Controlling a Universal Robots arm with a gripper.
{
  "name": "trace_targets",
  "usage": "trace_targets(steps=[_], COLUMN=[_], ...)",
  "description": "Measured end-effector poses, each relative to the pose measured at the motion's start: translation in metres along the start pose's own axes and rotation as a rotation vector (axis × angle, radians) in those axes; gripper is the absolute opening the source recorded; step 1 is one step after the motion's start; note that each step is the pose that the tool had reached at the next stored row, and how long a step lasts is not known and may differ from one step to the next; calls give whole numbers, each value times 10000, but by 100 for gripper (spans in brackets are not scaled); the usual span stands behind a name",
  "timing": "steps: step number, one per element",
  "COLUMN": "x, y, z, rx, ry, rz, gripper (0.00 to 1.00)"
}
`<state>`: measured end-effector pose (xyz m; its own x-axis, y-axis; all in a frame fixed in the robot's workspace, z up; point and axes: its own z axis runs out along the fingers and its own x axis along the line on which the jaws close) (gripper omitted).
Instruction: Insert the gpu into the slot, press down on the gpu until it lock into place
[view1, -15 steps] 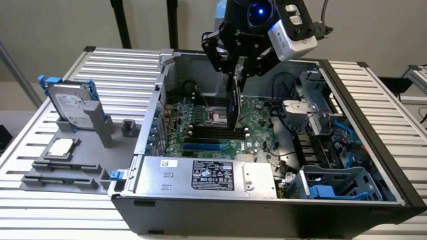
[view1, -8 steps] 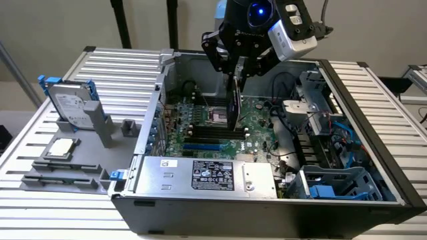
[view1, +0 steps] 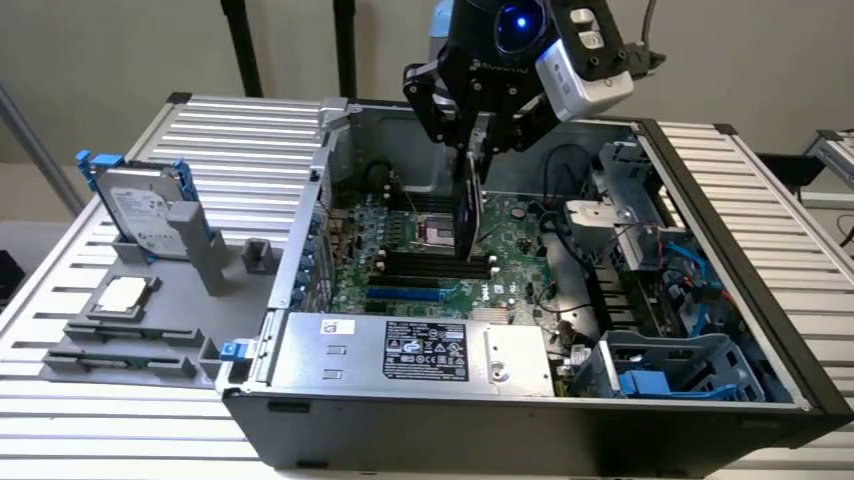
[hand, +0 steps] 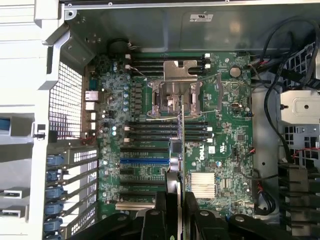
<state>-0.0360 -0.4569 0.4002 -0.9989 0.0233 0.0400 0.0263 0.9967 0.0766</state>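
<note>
Claw tight on upright gpu

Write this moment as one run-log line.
hand: shut on gpu | gpu: upright above motherboard, not in slot | slot: empty

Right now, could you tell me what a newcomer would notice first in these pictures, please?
The gripper holds a thin flat black gpu card upright above the green motherboard inside the open black metal computer case. The long bright-blue plastic slot lies empty on that board.
</note>
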Motion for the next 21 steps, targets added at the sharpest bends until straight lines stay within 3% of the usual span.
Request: trace_targets(steps=[3,21], x=[2,0], y=[17,13], z=[11,72], rx=[9,138], ry=[14,263], rz=[-271,-3519], gripper=[26,26])
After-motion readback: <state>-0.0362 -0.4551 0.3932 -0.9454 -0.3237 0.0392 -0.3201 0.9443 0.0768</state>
